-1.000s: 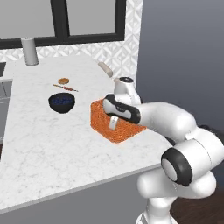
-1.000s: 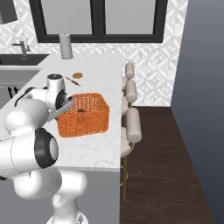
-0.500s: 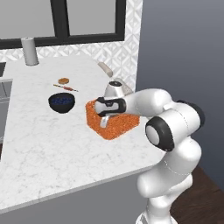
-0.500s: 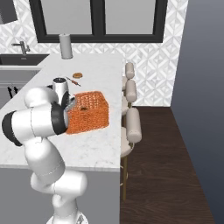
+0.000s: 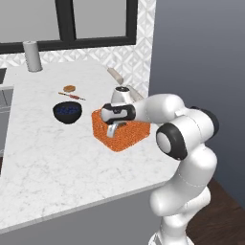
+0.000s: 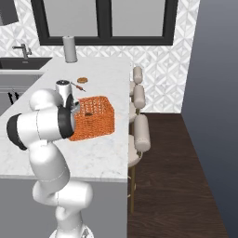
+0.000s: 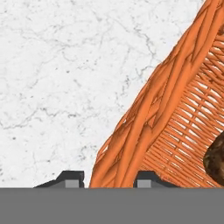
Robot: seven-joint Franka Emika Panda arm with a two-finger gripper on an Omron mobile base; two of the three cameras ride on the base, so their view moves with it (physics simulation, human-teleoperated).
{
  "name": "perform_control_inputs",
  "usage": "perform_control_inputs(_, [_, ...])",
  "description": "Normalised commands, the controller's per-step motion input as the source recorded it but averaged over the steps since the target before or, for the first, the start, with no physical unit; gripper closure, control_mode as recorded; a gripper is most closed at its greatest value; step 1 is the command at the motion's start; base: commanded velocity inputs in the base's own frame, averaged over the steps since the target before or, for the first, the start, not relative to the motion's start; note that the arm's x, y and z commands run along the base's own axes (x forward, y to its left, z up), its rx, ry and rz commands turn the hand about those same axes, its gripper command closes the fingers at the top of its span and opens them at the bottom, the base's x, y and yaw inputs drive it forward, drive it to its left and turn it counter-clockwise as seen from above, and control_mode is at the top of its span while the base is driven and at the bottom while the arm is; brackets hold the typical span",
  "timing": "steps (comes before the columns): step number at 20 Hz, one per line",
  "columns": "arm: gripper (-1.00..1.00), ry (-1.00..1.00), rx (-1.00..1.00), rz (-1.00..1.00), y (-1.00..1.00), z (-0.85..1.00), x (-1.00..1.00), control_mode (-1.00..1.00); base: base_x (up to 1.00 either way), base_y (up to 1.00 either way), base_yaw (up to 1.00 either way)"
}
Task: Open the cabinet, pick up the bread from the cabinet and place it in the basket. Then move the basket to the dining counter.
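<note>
Your claw [image 7: 107, 181] is open around the basket [image 5: 122, 130] rim, bread [image 7: 216, 159] inside just beyond it. A thin one-sided grip may tilt the basket and drag it across the table [image 5: 43, 153].

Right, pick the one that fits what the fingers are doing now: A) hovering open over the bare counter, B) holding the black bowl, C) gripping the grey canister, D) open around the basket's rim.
D: in the hand view the two fingers sit either side of the orange basket rim, one outside, one inside, open around the wicker.
</note>
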Motion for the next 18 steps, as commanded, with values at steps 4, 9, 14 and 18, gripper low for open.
perform_control_inputs(4, [-1.00, 0.00, 0.00, 0.00, -0.03, 0.13, -0.03, -1.00, 0.00, 0.00, 0.00])
perform_control_inputs(9, [-1.00, 0.00, 0.00, -0.10, 0.00, 0.46, -0.37, -1.00, 0.00, 0.00, 0.00])
perform_control_inputs(14, [-1.00, 0.00, 0.00, -0.06, -0.06, 0.68, -0.41, -1.00, 0.00, 0.00, 0.00])
perform_control_inputs(18, [-1.00, 0.00, 0.00, -0.07, -0.45, 0.37, -1.00, -1.00, 0.00, 0.00, 0.00])
